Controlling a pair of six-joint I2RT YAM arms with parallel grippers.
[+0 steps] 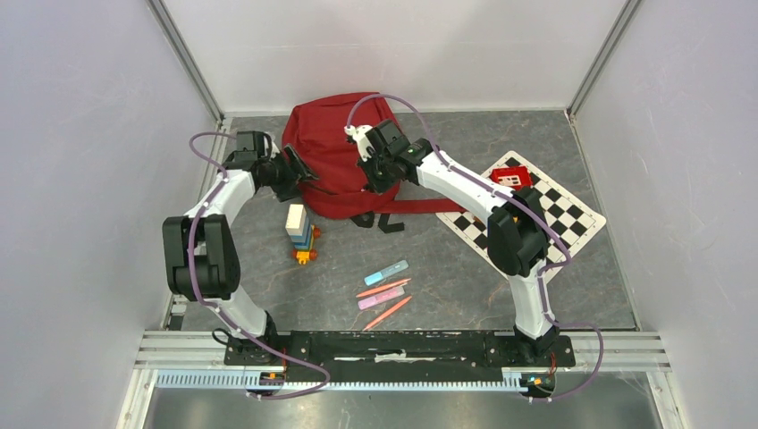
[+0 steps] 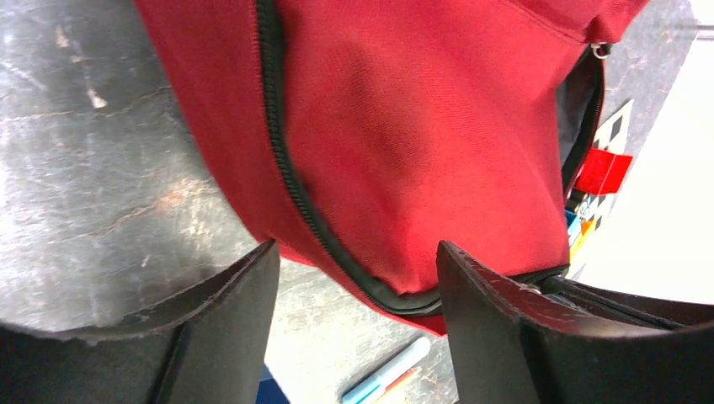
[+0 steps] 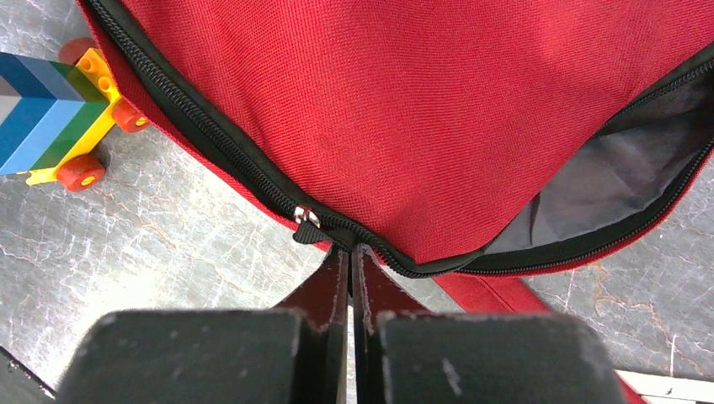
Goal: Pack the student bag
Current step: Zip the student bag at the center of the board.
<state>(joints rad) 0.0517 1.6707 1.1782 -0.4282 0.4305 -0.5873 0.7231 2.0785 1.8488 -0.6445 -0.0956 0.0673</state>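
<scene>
Beneath student bag [image 1: 335, 143], grey marbled table [image 1: 447, 304]

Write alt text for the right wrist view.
The right gripper, fingers shut together, meets the zip edge of the red student bag just beside the metal zip pull. To the right the zip gapes, showing grey lining; a coloured block toy on wheels stands at upper left on the grey table.

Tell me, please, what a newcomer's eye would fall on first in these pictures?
The dark red backpack at the far centre dominates, its zip partly open onto dark lining. The left hand is open at its left side, and the right hand is shut at the zip edge. Nearer stand a colourful block toy and some markers.
</scene>
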